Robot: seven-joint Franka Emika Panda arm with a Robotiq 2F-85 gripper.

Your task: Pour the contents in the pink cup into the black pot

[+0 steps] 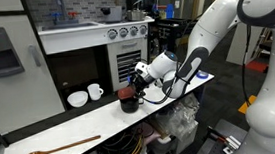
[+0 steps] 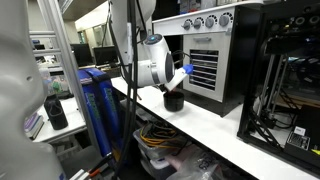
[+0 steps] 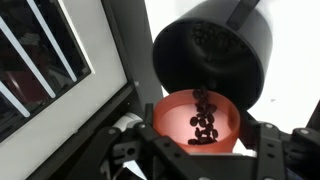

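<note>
**A:** What is the claw [image 3: 200, 145] doing?

**B:** It is clamping the pink cup [image 3: 198, 112] and holding it tilted just above the black pot [image 3: 215, 50]. Dark bits [image 3: 205, 126] are lying at the cup's lip.

**A:** Where is the pot sitting?

**B:** It is sitting midway along the desk [image 1: 174, 94]. A white bowl [image 1: 77, 98] and a white mug [image 1: 96, 91] are standing by the back edge. A wooden spoon [image 1: 61, 148] is lying toward the end corner.

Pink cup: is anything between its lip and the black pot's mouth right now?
Only dark beans are. In the wrist view the pink cup, gripped between the fingers, is tipped with its lip right at the black pot and its open mouth; only its own dark beans lie along that path.
</note>
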